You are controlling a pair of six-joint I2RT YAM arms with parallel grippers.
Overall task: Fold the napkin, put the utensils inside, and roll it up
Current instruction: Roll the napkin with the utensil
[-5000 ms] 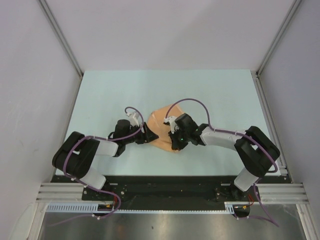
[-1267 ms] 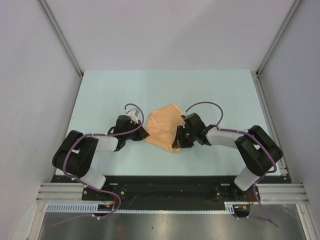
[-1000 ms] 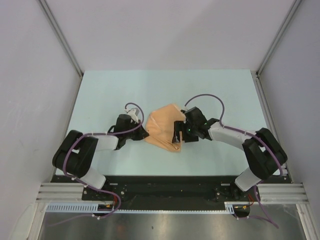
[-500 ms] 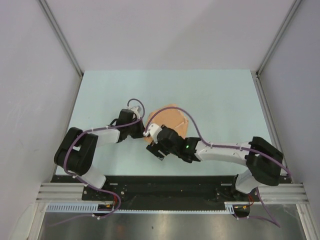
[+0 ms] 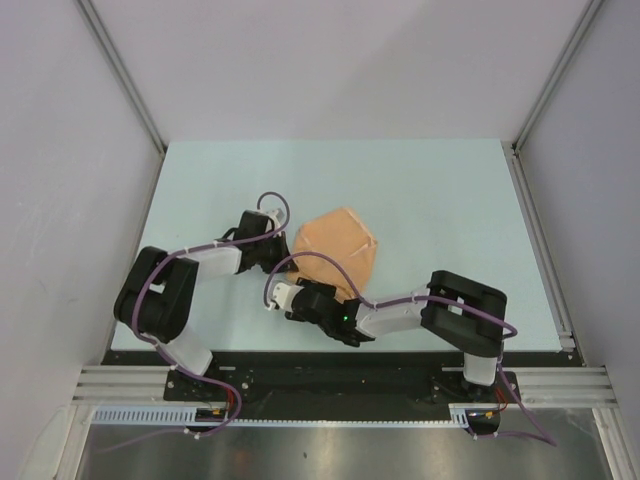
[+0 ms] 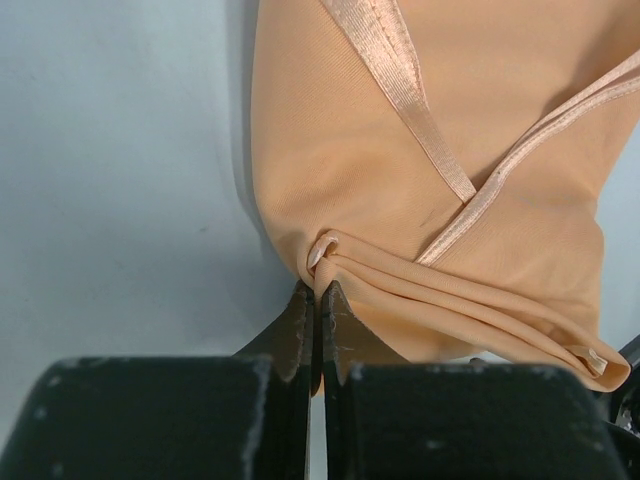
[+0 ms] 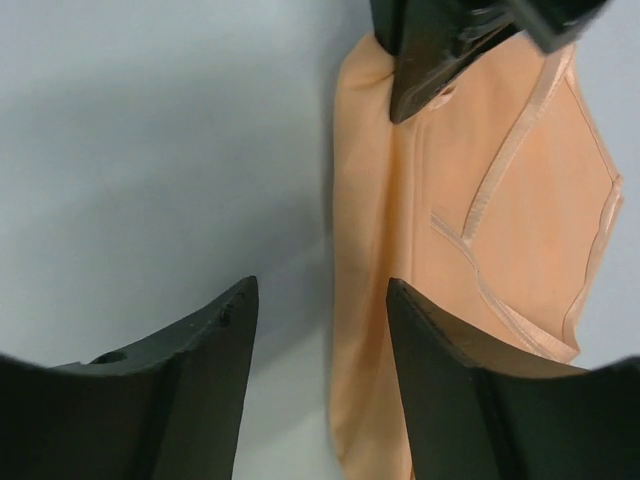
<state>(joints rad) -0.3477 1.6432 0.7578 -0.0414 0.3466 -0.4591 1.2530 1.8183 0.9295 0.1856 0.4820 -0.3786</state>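
while the left fingers (image 6: pixel 315 312) are pinching together on a bunched corner of the napkin (image 5: pixel 335 250), at its left edge, the right fingers (image 7: pixel 320 320) are hanging apart astride the cloth's near-left side, gripping nothing. the napkin is lying near the middle of the desk, between the two arms, and it is showing as a compact, many-layered shape rather than a flat square. in the left wrist view two hemmed edges are crossing over the top layer, and soft pleats are running from the pinched corner toward the lower right. so the folding is looking at least partly done, though the outline is lumpy and may be needing some tidying. the fork is not showing in any view; whether it is sitting inside the folds or somewhere out of sight, i cannot tell. nothing is reading as a roll yet, since the cloth is lying flat and wide, not as a tube. what is remaining, as i am judging it, is getting or confirming the fork inside and then rolling the cloth up around it.
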